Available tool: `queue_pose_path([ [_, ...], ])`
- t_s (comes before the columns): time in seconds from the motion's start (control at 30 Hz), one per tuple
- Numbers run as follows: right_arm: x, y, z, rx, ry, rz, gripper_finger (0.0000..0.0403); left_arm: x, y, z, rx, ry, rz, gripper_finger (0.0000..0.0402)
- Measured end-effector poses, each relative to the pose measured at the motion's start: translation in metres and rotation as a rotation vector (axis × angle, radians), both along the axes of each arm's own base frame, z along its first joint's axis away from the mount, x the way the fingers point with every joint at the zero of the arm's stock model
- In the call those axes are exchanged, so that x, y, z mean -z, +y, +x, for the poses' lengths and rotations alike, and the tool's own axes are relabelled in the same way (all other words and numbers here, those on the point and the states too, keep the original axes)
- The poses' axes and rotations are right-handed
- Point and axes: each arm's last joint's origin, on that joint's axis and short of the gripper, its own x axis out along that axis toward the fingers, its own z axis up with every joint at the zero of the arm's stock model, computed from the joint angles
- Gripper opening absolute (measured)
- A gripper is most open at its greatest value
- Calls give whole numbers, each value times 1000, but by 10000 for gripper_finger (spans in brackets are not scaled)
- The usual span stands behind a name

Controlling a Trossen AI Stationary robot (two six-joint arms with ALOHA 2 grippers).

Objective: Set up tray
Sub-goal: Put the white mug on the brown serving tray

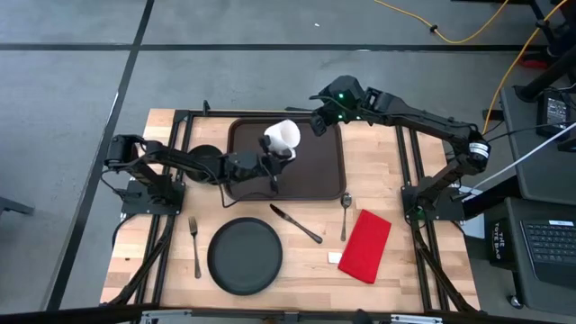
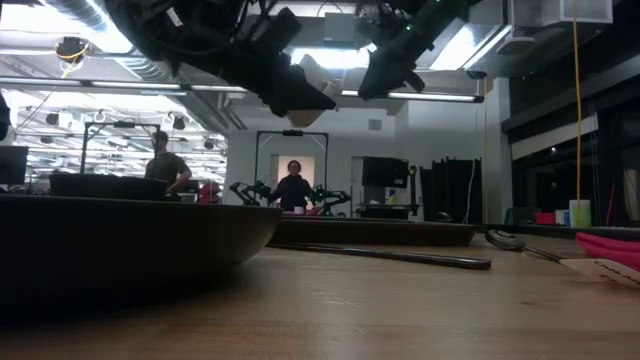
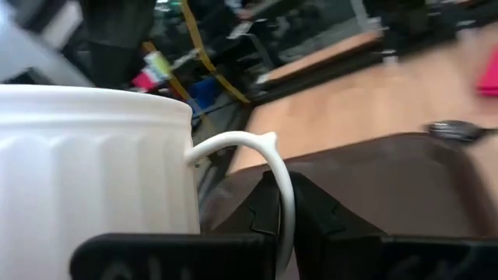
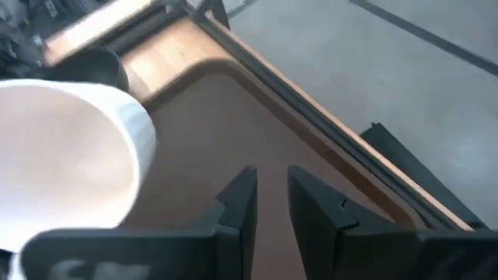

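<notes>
A: High view first. Where's the left gripper (image 1: 270,160)?

B: Over the tray (image 1: 315,171), clenched on the thin handle of the white mug (image 1: 283,137). The left wrist view shows that handle pinched between the fingers (image 3: 327,222), with the mug body hard against them and cut off by the picture edge.

A: And the tray itself?

B: Directly beneath both grippers, flat on the table (image 1: 414,270). Its near-left part is hidden under the left arm.

A: The right gripper (image 1: 320,120)?

B: Just beside the mug, on the far side from the left gripper, above the tray's far edge. Its fingers (image 4: 237,204) stand slightly apart with only brown tray showing between them, so it's released, holding nothing. Whether it touches the mug I can't tell.

A: Anything else nearby?

B: Nearer than the left gripper lie a knife (image 1: 296,224), plate (image 1: 245,256) and fork (image 1: 194,245); a spoon (image 1: 345,214) and red napkin (image 1: 366,245) sit toward the right arm. Low view, the plate's dark rim blocks only the tray's left part.
</notes>
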Motion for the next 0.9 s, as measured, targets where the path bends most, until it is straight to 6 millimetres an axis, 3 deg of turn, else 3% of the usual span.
queue_pose_path([
  [0.27, 8, 2, -4, 40, 92, -55, 78, -30, 10, -29, 333, -17, -225, 6],
  [0.5, 26, 16, -3, -2, 117, -106, 78, -54, 25, -54, 422, -54, -251, 5],
  [0.77, 49, 40, -23, -33, 63, -145, 30, -60, 43, -71, 635, -54, -332, 5],
  [0.9, 71, 54, -35, -29, 1, -131, 6, -59, 52, -76, 683, -53, -360, 4],
])
